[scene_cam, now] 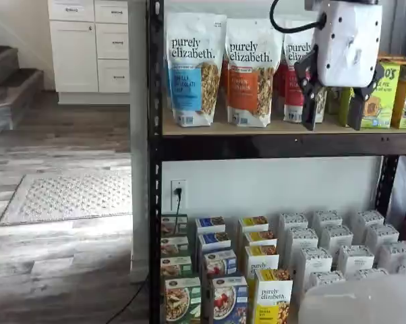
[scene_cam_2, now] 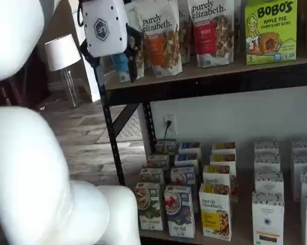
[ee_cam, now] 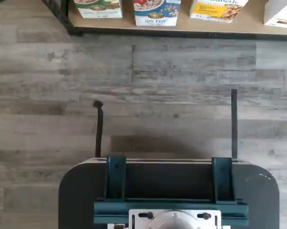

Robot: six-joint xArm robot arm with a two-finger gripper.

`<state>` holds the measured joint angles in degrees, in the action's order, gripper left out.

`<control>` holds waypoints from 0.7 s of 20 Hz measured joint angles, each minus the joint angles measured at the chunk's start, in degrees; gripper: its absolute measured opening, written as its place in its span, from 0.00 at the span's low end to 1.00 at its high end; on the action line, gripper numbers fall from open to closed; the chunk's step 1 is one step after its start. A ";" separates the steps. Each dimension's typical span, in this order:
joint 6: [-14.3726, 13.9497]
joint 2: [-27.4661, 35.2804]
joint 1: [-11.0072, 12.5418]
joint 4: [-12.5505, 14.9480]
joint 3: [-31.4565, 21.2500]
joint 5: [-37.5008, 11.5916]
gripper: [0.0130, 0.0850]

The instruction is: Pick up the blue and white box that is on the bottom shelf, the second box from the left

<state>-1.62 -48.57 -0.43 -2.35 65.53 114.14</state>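
The blue and white box (scene_cam: 228, 300) stands in the front row of the bottom shelf (scene_cam_2: 241, 220), between a green carton (scene_cam: 182, 299) and a yellow carton (scene_cam: 273, 297). It shows in both shelf views (scene_cam_2: 180, 210), and its lower face appears in the wrist view (ee_cam: 157, 12) beyond a stretch of wood floor. My gripper (scene_cam: 333, 113) hangs high up, in front of the upper shelf's bags and far above the box. Its two black fingers (scene_cam: 310, 101) stand apart with a plain gap and nothing between them. The gripper (scene_cam_2: 117, 71) also shows in a shelf view.
Tall granola bags (scene_cam: 193, 67) and yellow-green boxes (scene_cam_2: 270, 30) fill the upper shelf. Rows of white cartons (scene_cam: 338, 253) fill the bottom shelf's right part. A black post (scene_cam: 155, 162) marks the rack's left edge. My white arm (scene_cam_2: 36, 168) fills the foreground. A dark mount (ee_cam: 169, 191) blocks part of the wrist view.
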 joint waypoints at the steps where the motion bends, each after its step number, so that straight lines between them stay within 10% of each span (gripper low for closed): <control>1: 0.30 -0.68 0.47 -0.52 -0.60 -1.10 1.00; 14: -0.92 -2.60 -0.76 -1.02 -4.10 -6.08 1.00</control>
<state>-2.54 -51.17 -1.20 -3.36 61.43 108.06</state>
